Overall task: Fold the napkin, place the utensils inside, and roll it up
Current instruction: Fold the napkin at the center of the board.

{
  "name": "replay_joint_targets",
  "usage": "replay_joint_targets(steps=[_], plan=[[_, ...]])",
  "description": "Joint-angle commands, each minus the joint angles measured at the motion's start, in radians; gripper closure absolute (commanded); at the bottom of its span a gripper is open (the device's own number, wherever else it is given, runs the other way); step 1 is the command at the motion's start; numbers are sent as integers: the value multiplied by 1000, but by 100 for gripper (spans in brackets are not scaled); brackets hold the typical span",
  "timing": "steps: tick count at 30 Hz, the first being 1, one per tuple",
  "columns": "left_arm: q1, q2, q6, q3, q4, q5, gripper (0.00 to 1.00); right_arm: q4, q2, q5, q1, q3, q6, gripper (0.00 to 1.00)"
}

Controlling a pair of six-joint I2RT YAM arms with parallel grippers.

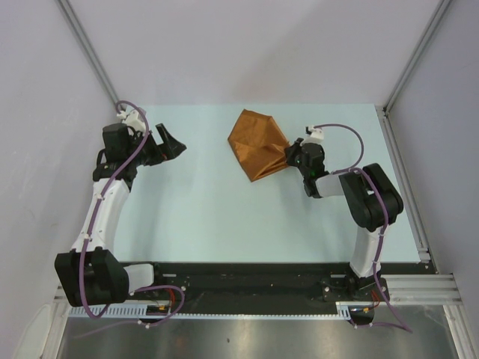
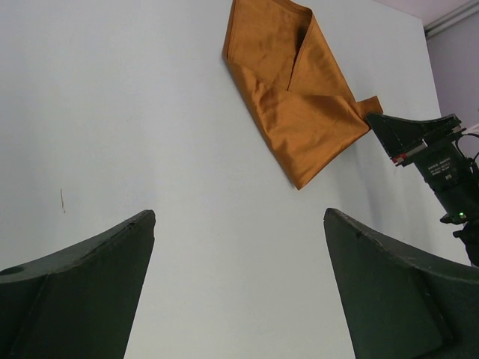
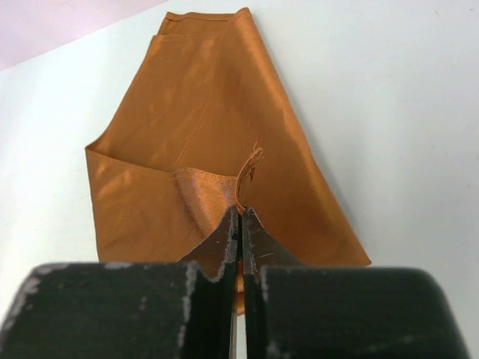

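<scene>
The rust-orange napkin (image 1: 257,143) lies partly folded on the pale table, back centre-right. My right gripper (image 1: 290,155) is shut on its right corner. In the right wrist view the shut fingertips (image 3: 241,213) pinch a hemmed edge of the napkin (image 3: 194,127), which spreads away from them. My left gripper (image 1: 177,146) is open and empty at the back left, well apart from the napkin. The left wrist view shows its spread fingers (image 2: 82,284) over bare table, with the napkin (image 2: 296,90) and the right gripper (image 2: 382,123) beyond. The spoon is out of view.
Grey walls with metal frame posts (image 1: 90,52) enclose the table at the back and sides. A black rail (image 1: 247,280) runs along the near edge between the arm bases.
</scene>
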Motion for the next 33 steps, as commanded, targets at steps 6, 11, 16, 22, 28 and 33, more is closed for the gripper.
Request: replay_joint_targets(steps=[6, 11, 16, 22, 28, 33], plan=[[4, -20, -8, -4, 32, 23, 1, -9, -27, 93, -6, -7, -33, 100], [4, -18, -6, -4, 32, 23, 1, -24, -10, 102, -8, 4, -24, 100], [4, -17, -8, -4, 32, 22, 1, -81, -36, 94, -11, 22, -21, 69], [4, -17, -8, -4, 32, 25, 1, -161, -157, 72, -28, 7, -58, 23], [4, -20, -11, -5, 34, 28, 1, -305, -133, -141, -118, 103, -64, 11], [4, -24, -8, -5, 34, 26, 1, -377, -32, -423, -221, 182, -18, 14]])
